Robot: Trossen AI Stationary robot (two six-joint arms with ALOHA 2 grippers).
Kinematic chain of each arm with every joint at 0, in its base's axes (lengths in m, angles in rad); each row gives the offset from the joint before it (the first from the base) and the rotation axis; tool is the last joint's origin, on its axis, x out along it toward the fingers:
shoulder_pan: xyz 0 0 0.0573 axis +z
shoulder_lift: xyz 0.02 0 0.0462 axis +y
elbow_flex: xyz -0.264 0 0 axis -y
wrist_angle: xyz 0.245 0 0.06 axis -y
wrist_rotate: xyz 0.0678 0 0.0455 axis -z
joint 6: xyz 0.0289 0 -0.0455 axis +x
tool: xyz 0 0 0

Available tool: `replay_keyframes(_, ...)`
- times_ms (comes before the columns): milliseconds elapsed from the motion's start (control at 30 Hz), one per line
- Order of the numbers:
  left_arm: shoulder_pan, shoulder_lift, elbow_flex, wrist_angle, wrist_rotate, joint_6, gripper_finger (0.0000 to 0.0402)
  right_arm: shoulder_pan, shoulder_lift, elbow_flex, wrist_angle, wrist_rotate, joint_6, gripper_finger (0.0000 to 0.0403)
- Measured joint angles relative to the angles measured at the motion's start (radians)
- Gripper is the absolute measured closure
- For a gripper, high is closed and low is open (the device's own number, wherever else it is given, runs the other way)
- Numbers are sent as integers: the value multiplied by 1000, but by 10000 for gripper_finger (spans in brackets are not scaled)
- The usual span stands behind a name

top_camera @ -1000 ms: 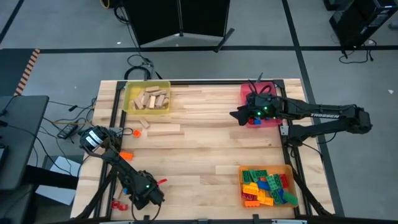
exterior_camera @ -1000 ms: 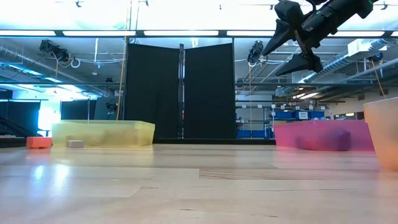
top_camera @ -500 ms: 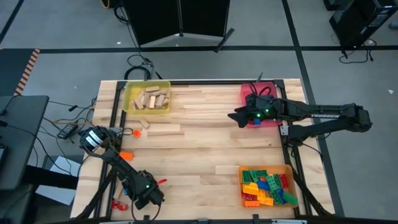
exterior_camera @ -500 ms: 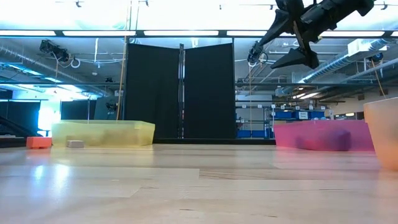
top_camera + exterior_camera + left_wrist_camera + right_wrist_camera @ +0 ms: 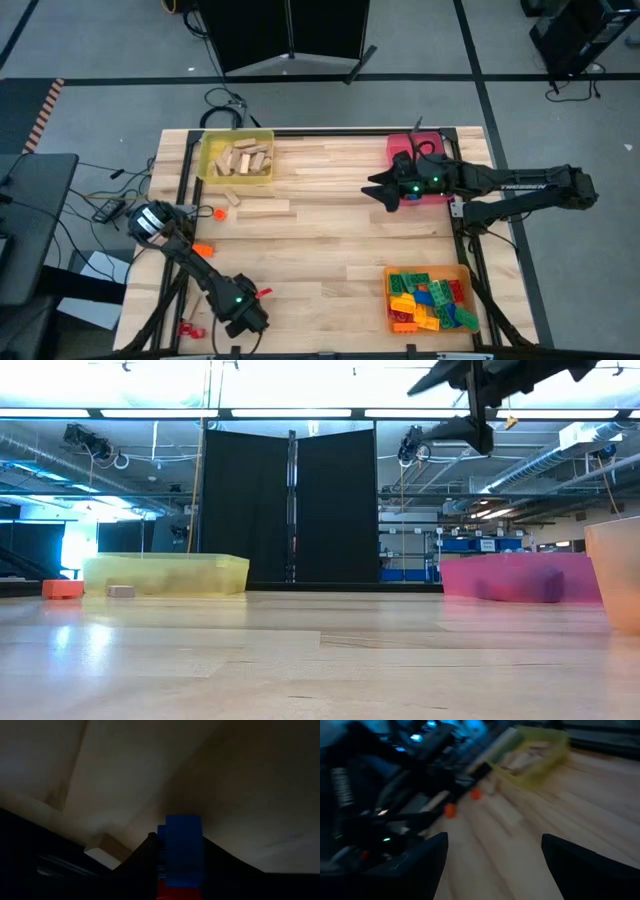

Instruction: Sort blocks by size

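Here, on the wooden table (image 5: 330, 240), three trays hold sorted pieces: the yellow tray (image 5: 237, 158) at eleven o'clock with tan wooden blocks (image 5: 243, 159), the pink tray (image 5: 432, 190) at two o'clock, the orange tray (image 5: 430, 298) at five o'clock heaped with studded bricks (image 5: 428, 297). The left gripper (image 5: 244, 318) works at seven o'clock, at the table's near edge, and its wrist view shows a blue brick (image 5: 182, 849) between its fingers, which are narrowed around it; whether they are fully clamped cannot be told. To do this step well, the grip should probably be squared on the brick's flat sides before lifting, then carried to the tray matching its size. The right gripper (image 5: 378, 190) hovers beside the pink tray, fingers (image 5: 575, 865) spread wide and empty. Loose orange pieces (image 5: 203, 249) lie at nine o'clock.
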Motion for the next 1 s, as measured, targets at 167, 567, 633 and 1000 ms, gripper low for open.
replay_keyframes(167, 55, -28, 48, 1, -86, -1, 295, 29, 0, 0, 104, -59, -73, 67)
replay_keyframes(567, 260, -113, 188, 2, -419, 14, 299, 49, -15, 0, 124, -135, -178, 70)
replay_keyframes(633, 290, -128, 220, 4, -479, 24, 299, 48, -31, 0, 127, -138, -201, 70)
replay_keyframes(1000, 432, -147, 411, 191, -709, 196, 298, 47, -129, 0, 150, -209, -311, 76)
